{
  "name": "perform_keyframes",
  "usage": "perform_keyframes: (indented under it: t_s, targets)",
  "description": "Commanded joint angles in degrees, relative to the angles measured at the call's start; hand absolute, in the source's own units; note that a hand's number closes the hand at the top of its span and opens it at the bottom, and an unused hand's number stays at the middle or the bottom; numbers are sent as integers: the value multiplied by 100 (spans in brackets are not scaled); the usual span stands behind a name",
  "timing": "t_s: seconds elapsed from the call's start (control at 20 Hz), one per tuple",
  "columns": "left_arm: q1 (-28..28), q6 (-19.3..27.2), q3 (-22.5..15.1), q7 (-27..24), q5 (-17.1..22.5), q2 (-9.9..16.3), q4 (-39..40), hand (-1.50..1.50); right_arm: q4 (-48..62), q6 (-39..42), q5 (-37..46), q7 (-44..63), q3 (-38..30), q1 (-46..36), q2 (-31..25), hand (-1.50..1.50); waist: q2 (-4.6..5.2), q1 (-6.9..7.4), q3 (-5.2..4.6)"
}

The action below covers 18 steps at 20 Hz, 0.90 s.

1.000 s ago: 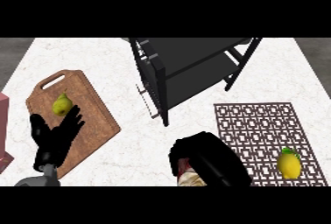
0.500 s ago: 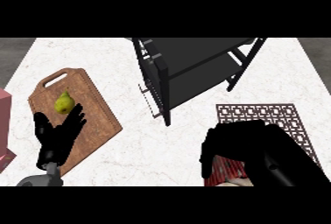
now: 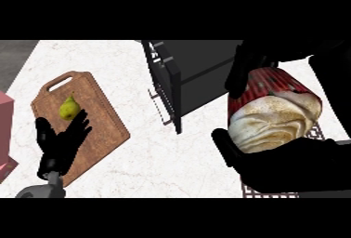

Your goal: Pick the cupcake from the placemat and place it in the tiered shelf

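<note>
At the far left edge is one pink thing (image 3: pixel 5 111). Next comes one wooden board (image 3: pixel 103 128) with one green pear (image 3: pixel 68 108) on it. The left hand (image 3: pixel 63 144) rests over the board, fingers straight and apart. One black shelf (image 3: pixel 198 76) stands in the middle. On the right, the right hand (image 3: pixel 288 160) curls around one cupcake (image 3: pixel 274 116), held up high, hiding most of the placemat (image 3: pixel 312 134).

I see a white marble-like counter (image 3: pixel 137 60), smooth with faint veins. The cutting board (image 3: pixel 96 125) at nine o'clock looks like matt brown wood. The tiered shelf (image 3: pixel 195 74) at twelve o'clock reads as dark matt metal. The cupcake (image 3: pixel 274 116) shows rough, creamy frosting below a ribbed red paper wrapper.
</note>
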Motion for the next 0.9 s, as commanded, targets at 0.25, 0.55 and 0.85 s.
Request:
perform_keyframes:
  t_s: [0.25, 0.55, 0.85]
  targets:
    - [-34, 63, -85, -116, -127, -206, 263, 0, 2248, -97, -236, -321, -1110, -1885, -838, 150, 31, 17, -10]
    - [-69, -24, -58, 335, -11, -91, -213, 0, 3471, -24, -63, -1644, -1012, -1792, -1309, 150, 41, 57, -5]
    - [66, -139, 25, 178, 4, -17, -273, 0, 4666, -405, 435, -2456, -630, -2236, -1312, 150, 43, 84, -7]
